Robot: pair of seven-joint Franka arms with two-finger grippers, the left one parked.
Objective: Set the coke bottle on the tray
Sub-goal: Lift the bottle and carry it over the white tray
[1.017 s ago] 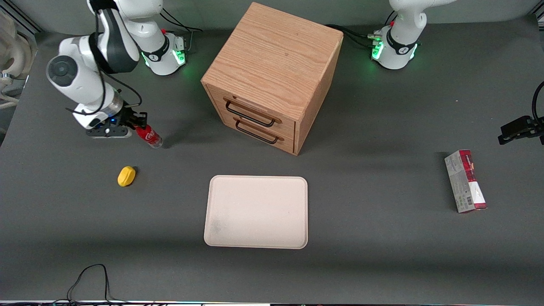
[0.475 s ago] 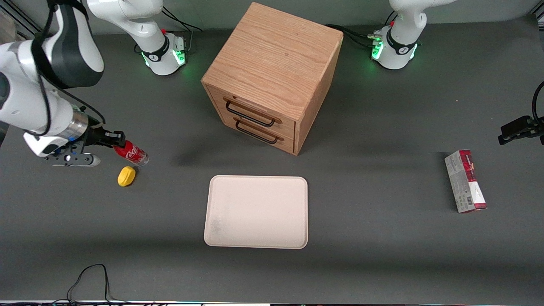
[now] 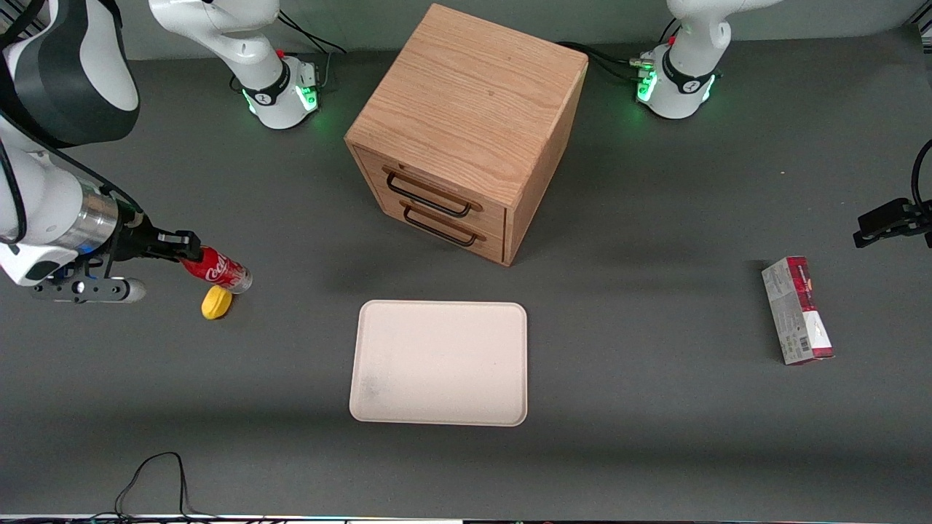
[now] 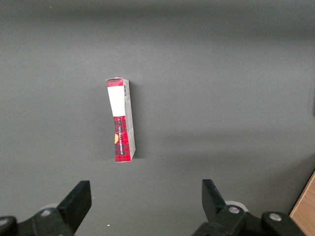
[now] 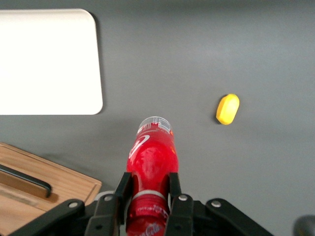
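While hand [image 3: 186, 251] grips bottle [image 3: 217, 269] by neck, lifted off counter [image 3: 655, 407] for carry, tray [image 3: 439, 362] waits bare; yellow lump [image 3: 216, 302] just below bottle.

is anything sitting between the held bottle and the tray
Nothing visible does. The gripper is shut on the bottle, held off the table. The yellow object lies just below it, nearer the front camera, not on the bare stretch toward the tray.

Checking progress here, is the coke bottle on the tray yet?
No, the pincer holds the coke bottle above the table, well short of the tray.
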